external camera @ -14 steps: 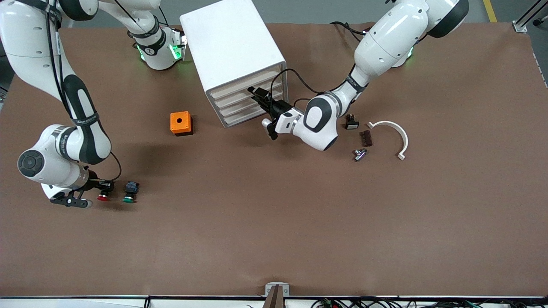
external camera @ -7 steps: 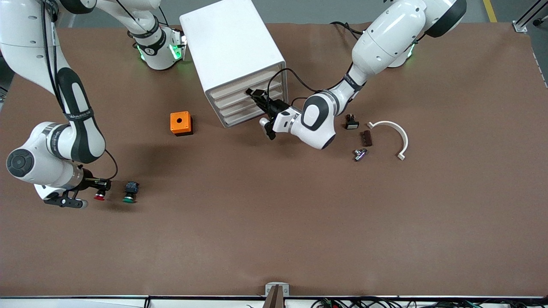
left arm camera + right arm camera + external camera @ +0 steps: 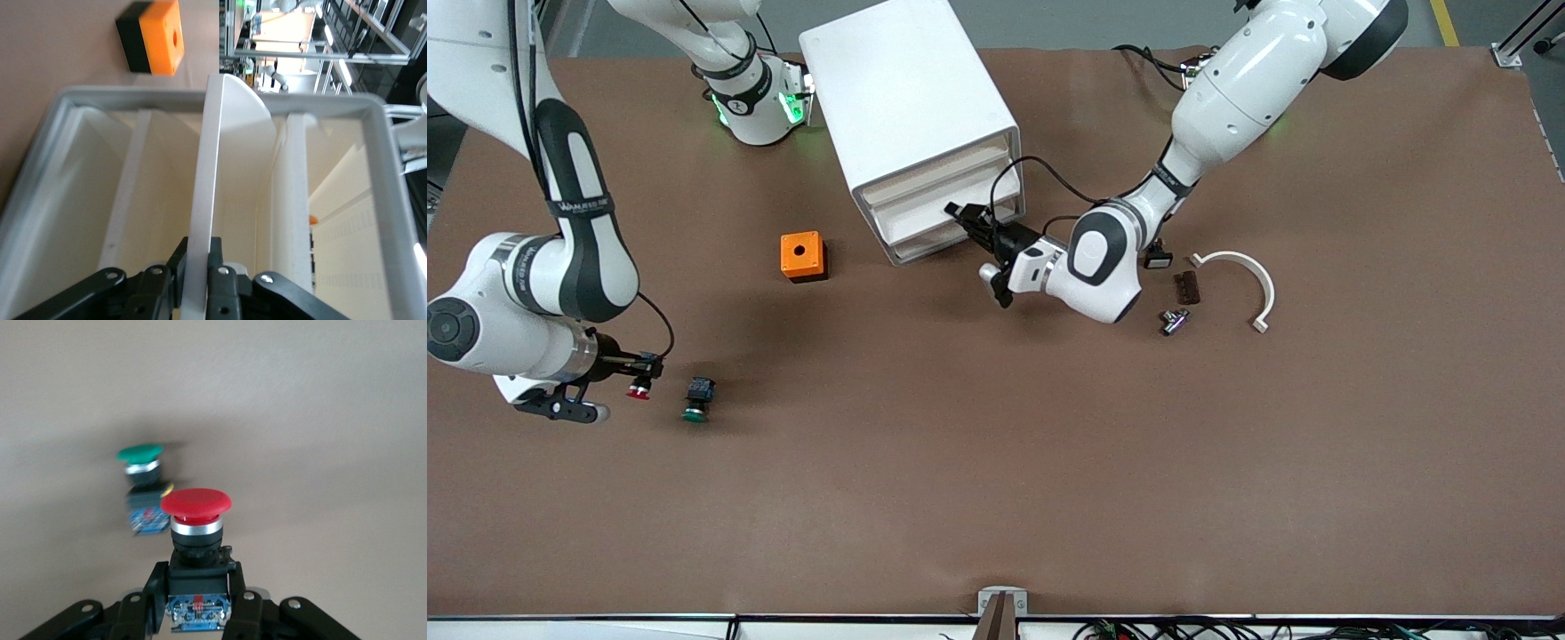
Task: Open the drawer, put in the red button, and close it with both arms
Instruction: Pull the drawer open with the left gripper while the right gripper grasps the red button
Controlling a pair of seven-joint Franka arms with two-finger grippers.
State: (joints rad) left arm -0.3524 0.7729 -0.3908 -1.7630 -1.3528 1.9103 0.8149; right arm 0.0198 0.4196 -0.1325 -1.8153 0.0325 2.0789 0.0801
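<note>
The red button (image 3: pixel 639 389) hangs in my right gripper (image 3: pixel 643 365), which is shut on its black-and-blue body and holds it above the table near the right arm's end. In the right wrist view the red cap (image 3: pixel 196 505) points away from the gripper (image 3: pixel 199 579). My left gripper (image 3: pixel 971 219) is shut on the thin white handle (image 3: pixel 201 213) of a drawer (image 3: pixel 929 218) in the white cabinet (image 3: pixel 907 98). That drawer stands pulled out a little. The left wrist view shows the gripper (image 3: pixel 198 252) pinching the handle.
A green-capped button (image 3: pixel 696 399) lies on the table beside the red one and also shows in the right wrist view (image 3: pixel 142 463). An orange box (image 3: pixel 801 255) stands near the cabinet. A black switch (image 3: pixel 1158 258), a brown piece (image 3: pixel 1187 286), a metal part (image 3: pixel 1174 320) and a white curved bracket (image 3: pixel 1240 276) lie toward the left arm's end.
My right gripper has lifted the red button off the table and away from the green one. My left gripper has drawn the drawer outward from the cabinet.
</note>
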